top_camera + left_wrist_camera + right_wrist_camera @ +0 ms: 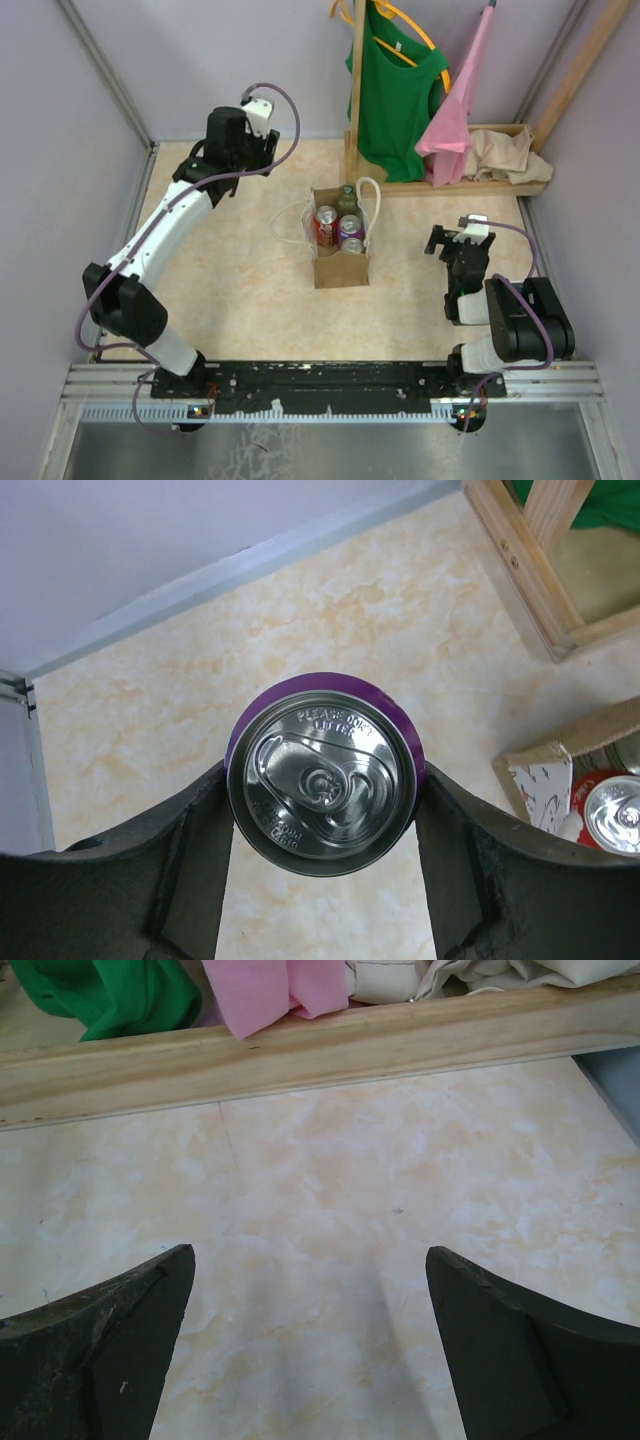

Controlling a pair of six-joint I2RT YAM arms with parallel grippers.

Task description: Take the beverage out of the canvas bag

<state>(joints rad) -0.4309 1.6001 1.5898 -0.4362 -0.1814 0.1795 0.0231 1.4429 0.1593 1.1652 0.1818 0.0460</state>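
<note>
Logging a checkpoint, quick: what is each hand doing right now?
Left hand: closed on the purple can.
Right hand: open, holding nothing.

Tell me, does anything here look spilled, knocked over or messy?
Nothing is spilled or knocked over. The canvas bag stands upright with drinks inside, and the left hand grips an unopened purple can. The only untidy spot is the beige cloth, crumpled in a heap on the base of the wooden rack, back right.
</note>
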